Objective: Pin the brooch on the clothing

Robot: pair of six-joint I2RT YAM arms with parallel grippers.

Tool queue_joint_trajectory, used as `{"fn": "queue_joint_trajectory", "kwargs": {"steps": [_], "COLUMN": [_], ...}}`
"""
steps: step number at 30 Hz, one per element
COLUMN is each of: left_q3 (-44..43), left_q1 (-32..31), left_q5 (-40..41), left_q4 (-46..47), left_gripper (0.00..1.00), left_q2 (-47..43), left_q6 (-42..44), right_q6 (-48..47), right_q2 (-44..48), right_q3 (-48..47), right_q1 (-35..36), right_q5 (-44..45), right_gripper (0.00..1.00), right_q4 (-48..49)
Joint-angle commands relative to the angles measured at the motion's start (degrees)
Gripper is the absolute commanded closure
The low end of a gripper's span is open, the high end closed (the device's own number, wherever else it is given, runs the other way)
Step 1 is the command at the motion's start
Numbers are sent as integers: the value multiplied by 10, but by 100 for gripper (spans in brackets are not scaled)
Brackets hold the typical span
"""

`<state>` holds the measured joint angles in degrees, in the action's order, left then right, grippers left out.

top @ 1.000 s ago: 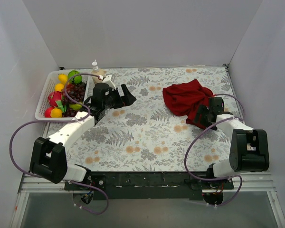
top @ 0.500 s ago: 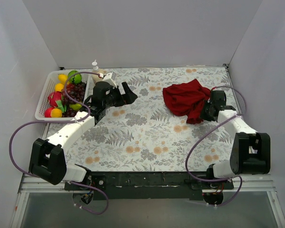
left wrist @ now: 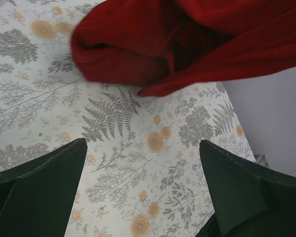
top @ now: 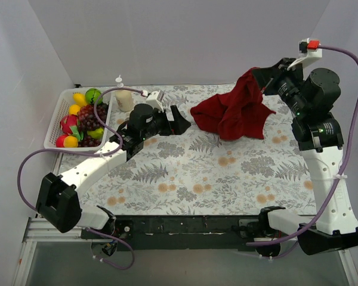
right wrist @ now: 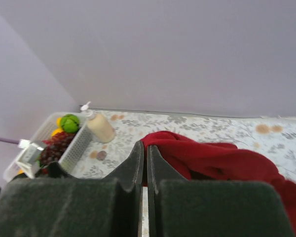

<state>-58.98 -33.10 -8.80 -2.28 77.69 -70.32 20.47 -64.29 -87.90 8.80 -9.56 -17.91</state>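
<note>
Lifted up, clothing point(top: 232, 113) pinched in right fingers point(right wrist: 130, 170), left fingers point(left wrist: 44, 173) spread beside it

Overhead, both wrists see shirt point(top: 230, 113)

A lab booth: plain white walls point(top: 167, 42) enclose a floral-clothed table point(top: 185, 173).

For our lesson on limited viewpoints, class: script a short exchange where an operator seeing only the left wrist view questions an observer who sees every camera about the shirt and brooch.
Operator: The shirt hangs ahead of me. What holds it up?
Observer: The right claw, shut on its top edge, high above the table.
Operator: I see no brooch. Where is it?
Observer: The right wrist view shows a small round disc, probably the brooch, on the table beside the basket, near the bottle.
</note>
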Motion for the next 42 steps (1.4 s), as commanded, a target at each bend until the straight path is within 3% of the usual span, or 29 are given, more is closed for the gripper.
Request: {"fn": "queue_joint_trajectory", "kwargs": {"steps": [1, 7, 17, 21, 35, 42], "left_q3": [-34, -43, 45, 71, 105, 86], "left_q1": [-48, -107, -179, -215, -224, -208], "left_q5": [11, 5, 16, 63, 200, 183], "left_q4": [36, 61, 102, 106, 164, 186], "left_gripper": [2, 2, 2, 2, 2, 3], "left_q2": [-15, 5, 2, 30, 119, 178], "left_q6": [7, 25, 18, 9, 57, 77], "right_q6": [22, 26, 39, 44, 37, 37], "right_q2": [-14, -19, -35, -36, -29, -29], "right_q3": [-57, -69, -47, -30, -20, -13], "right_q1": [38, 60, 60, 59, 60, 59], "right_q5": [-32, -22, -12, -12, -3, -3], "right_gripper": [99, 99, 99, 99, 99, 99], "right_q4": [13, 20, 45, 53, 53, 53]}}
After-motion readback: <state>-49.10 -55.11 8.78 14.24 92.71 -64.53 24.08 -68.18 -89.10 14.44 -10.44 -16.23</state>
